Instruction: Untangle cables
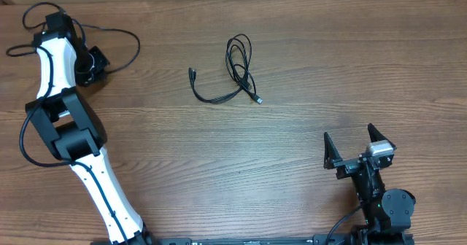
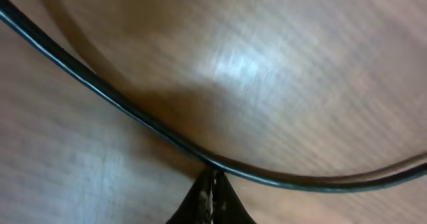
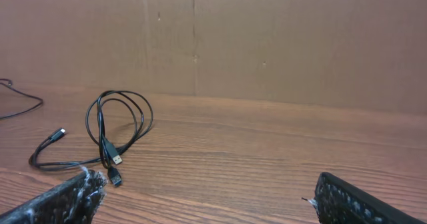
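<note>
Spread-jawed, empty right gripper [image 1: 349, 133] sits at five o'clock; left gripper [image 1: 94, 60], grip unreadable, at ten. Tangled cables [image 1: 245, 80] at twelve apparently await pickup.

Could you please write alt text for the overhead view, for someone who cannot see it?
A loose tangle of thin black cables lies on the wooden table, near top centre. The right gripper sits open at lower right; the left gripper, far left, appears to hold another thin cable.

Left hand [image 2: 211, 201] blurred (mostly hidden by its arm), its grip unreadable.
</note>
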